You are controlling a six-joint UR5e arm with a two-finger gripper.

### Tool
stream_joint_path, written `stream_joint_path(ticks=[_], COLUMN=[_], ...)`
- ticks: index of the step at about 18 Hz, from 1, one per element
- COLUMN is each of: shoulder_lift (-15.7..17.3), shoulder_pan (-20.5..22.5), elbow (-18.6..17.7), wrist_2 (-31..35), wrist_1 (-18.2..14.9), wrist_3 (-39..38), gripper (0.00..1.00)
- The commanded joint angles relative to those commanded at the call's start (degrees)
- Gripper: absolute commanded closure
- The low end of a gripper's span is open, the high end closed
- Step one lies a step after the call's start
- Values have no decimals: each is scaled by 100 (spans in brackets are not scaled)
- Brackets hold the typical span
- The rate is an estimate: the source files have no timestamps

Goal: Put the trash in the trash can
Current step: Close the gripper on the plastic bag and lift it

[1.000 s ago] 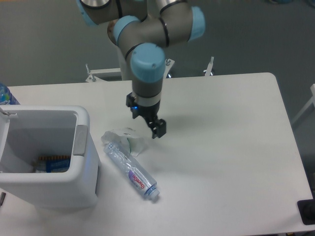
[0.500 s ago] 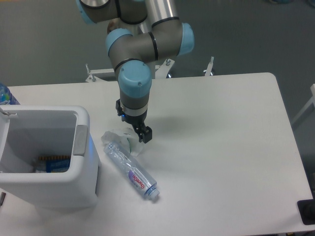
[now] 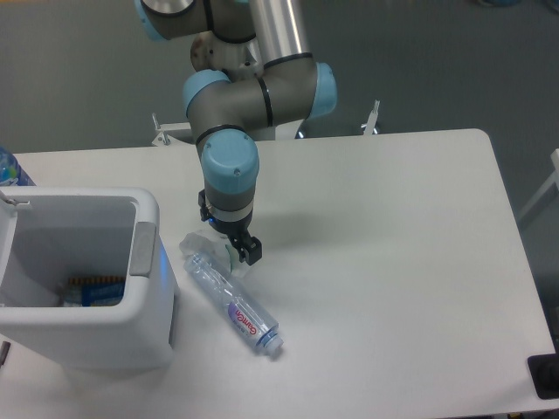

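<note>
Black two-finger gripper [image 3: 238, 249] is sitting low over the crumpled whitish-translucent wrapper with green marks [image 3: 229, 247], hiding part of it; jaws are open, with no grasp yet. Flattened clear plastic bottle with purple-and-white label [image 3: 231, 300] is lying just beside, toward the camera. Tall white rectangular plastic bin [image 3: 150, 305] is standing near its base end. Judged step: wrapper pickup. Next: secure the grasp, lift, carry over the bin opening.

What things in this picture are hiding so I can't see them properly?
- Wrapper: partly covered by the gripper; the gripper is open, not gripping it.
- Trash can: left side cut off by the frame; contents too blurry to name.
- Bottle label: too small to read fully.
</note>
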Motion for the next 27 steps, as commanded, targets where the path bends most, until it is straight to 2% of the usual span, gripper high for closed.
stream_joint_path(ticks=[4,6,9,16,22,25,27], shoulder_lift=[53,70,79,185,386,685,852], shoulder_pan=[0,0,-9,9,149,412,562], elbow=[17,18,-9,-9,325,378,579], wrist_2=[114,315,343,352,352,343,334], wrist_1=[-26,-70,-114,-395,-1466,-1757,-2090], wrist_3=[-18,-18,-27,-1,254,526,667], gripper=[58,79,98,100,100,100,100])
